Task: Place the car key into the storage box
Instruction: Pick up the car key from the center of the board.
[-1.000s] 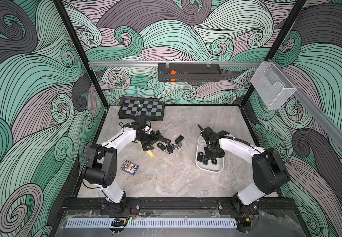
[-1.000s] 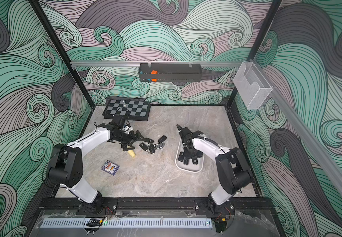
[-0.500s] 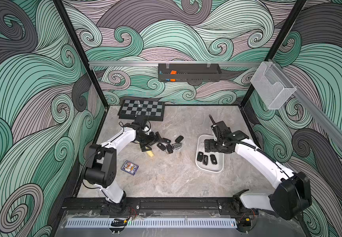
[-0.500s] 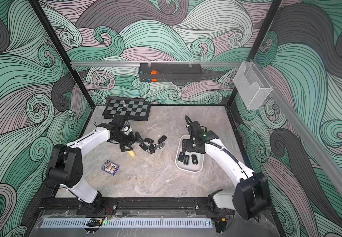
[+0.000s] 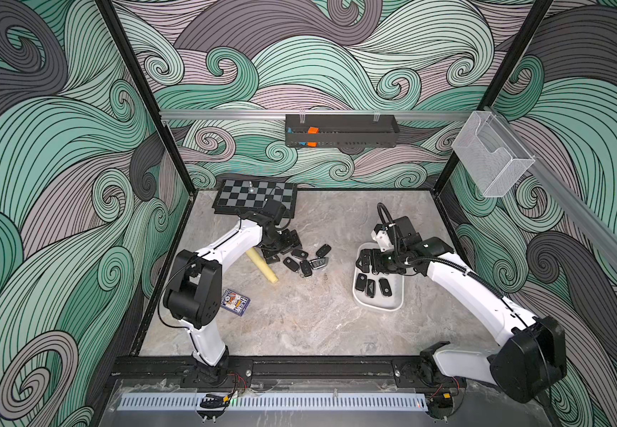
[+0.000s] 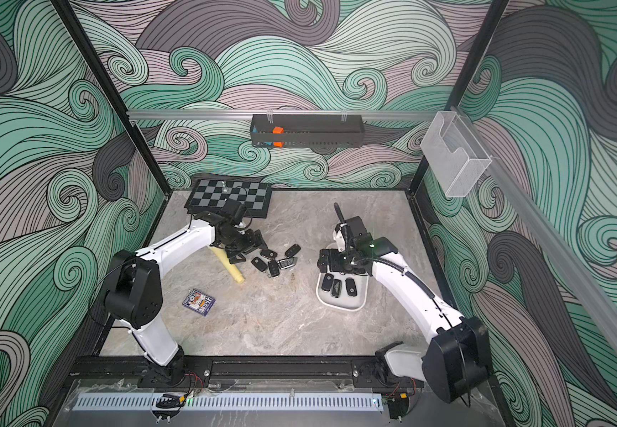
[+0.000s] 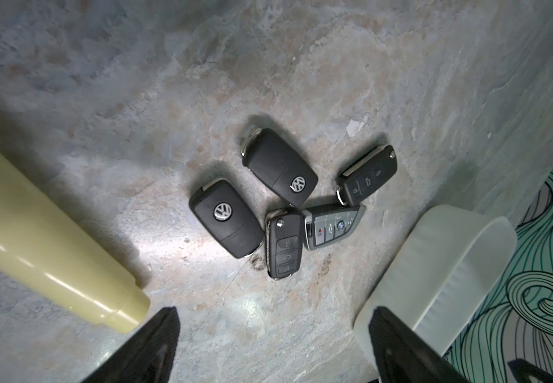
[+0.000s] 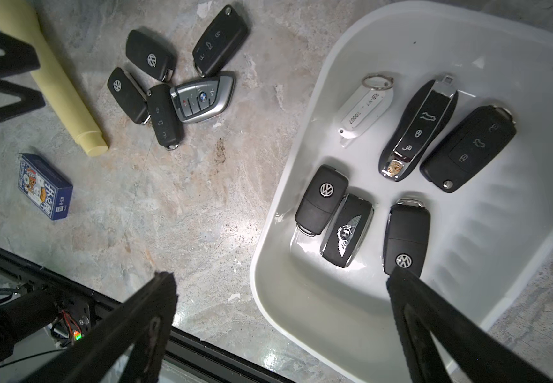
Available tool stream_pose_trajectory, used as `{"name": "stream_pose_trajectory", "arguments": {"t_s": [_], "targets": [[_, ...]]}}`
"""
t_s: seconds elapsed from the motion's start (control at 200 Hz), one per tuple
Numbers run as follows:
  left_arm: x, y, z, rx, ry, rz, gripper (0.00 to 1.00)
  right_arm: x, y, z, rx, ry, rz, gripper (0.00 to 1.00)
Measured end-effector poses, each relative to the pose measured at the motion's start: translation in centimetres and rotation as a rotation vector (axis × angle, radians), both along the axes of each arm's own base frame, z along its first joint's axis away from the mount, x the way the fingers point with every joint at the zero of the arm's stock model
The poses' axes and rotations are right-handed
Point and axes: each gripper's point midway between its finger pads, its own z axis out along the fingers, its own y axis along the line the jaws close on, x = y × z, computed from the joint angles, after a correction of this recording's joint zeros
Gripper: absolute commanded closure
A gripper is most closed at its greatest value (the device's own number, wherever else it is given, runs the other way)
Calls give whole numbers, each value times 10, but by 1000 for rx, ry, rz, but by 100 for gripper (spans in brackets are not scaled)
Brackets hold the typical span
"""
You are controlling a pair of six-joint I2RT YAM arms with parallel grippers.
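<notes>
— While the left gripper (image 7: 273, 313) has its fingers spread wide with nothing between them, where do the loose keys lie from it?

— Five black and silver car keys (image 5: 305, 267) sit bunched on the grey marbled tabletop (image 7: 135, 83), ahead of its fingertips and apart from them. Nearest is the black flip key with three buttons (image 7: 285, 245). Just beside it lie the silver-and-black smart key (image 7: 333, 227) and a black fob with a round silver badge (image 7: 227, 219). The bunch lies between the cream plastic cylinder (image 7: 36, 232) and the white plastic oblong storage box (image 7: 434, 265).

— And the right gripper (image 8: 281, 273)?

— Its jaws stand just as wide, and it too carries nothing. Both top views show it hanging over the far end of the storage box. In its wrist view one finger is over the box, its mate over the table outside the rim.

— What lies inside?

— Six keys on the box floor, among them a white tag-shaped key (image 8: 366, 109) and a black badged fob (image 8: 406, 238) whose edge the finger's tip covers. Whether they touch cannot be told.
</notes>
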Motion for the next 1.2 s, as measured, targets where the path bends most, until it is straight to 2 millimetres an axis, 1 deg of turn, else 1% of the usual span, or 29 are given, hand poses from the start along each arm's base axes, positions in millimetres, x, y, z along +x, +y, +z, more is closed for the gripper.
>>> {"name": "stream_pose_trajectory", "arguments": {"t_s": [0.13, 0.285, 0.4, 0.51, 0.615, 0.77, 0.826, 0.941, 0.996, 1.096, 1.201], "targets": [[12, -14, -12, 49, 15, 44, 12, -11, 5, -7, 45, 18, 27, 1], [33, -21, -22, 110, 26, 102, 14, -23, 10, -14, 102, 25, 32, 1], [50, -22, -27, 138, 33, 155, 15, -23, 16, -9, 143, 9, 42, 1], [58, -22, -33, 162, 48, 199, 15, -21, 18, -2, 162, -22, 49, 1], [60, -22, -40, 190, 66, 225, 15, -20, 19, 2, 167, -41, 57, 1], [57, -23, -49, 216, 98, 250, 16, -19, 19, 0, 161, -43, 67, 1], [56, -23, -52, 218, 108, 259, 19, -17, 19, -2, 157, -39, 71, 1], [57, -25, -60, 226, 128, 273, 29, -16, 19, -9, 144, -21, 78, 1], [58, -26, -66, 228, 137, 281, 32, -16, 19, -10, 141, -18, 79, 1], [56, -26, -74, 235, 158, 294, 35, -15, 19, -11, 136, -20, 81, 1], [54, -28, -78, 233, 171, 302, 37, -14, 18, -11, 133, -22, 84, 1]]}}
